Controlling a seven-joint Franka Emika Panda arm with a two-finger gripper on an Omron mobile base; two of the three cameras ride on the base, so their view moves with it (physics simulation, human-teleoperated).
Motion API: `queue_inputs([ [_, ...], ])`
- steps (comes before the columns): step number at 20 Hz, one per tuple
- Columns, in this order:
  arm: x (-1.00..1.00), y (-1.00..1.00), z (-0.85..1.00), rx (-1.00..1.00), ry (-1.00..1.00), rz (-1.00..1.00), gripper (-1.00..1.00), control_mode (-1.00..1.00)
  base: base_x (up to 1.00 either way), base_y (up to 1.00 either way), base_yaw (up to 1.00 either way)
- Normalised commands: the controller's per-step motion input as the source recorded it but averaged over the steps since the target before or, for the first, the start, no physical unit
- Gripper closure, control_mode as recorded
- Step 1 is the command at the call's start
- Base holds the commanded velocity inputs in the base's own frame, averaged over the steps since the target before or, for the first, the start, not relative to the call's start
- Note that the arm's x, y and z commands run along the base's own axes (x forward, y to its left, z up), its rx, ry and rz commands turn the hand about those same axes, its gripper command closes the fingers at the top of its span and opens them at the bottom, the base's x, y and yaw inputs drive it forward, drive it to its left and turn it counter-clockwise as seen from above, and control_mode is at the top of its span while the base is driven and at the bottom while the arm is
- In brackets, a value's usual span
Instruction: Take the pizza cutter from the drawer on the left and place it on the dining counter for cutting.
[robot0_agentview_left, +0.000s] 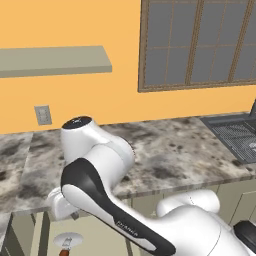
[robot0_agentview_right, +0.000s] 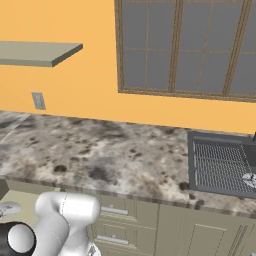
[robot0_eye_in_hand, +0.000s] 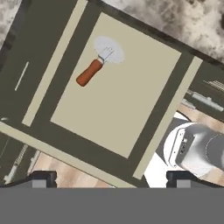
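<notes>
Hand view looks down into your pulled-out sage-green drawer (robot0_eye_in_hand: 131, 118), where an orange-handled, round-bladed pizza cutter (robot0_eye_in_hand: 98, 63) lies flat; your claw (robot0_eye_in_hand: 109, 178) hangs spread wide above, ready to descend.

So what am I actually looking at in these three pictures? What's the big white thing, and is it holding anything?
The big white thing is a jointed white robot arm with dark joints, in a computer-drawn kitchen. Two pictures come from cameras riding behind the arm, to its left and its right, looking over it at a long mottled grey-brown stone wall counter under a window. The third comes from a camera on the arm's hand, looking down into an open shallow sage-green drawer. On the drawer's pale floor lies a pizza cutter with a round silver wheel and an orange-brown handle. The two-finger gripper, whose small dark tips rise at the bottom of that picture, is open above the drawer and holds nothing.
</notes>
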Motion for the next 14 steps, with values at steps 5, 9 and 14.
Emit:
queue_inputs([
  [5,0.17,0.0,-0.28,0.04,0.13,-0.33,-1.0,-1.0,0.0,0.0,0.0],
  [9,0.14,0.0,-0.49,0.0,0.01,-0.19,-1.0,-1.0,0.0,0.0,0.0],
  [14,0.1,0.0,-0.6,0.0,0.0,-0.13,-1.0,-1.0,0.0,0.0,0.0],
])
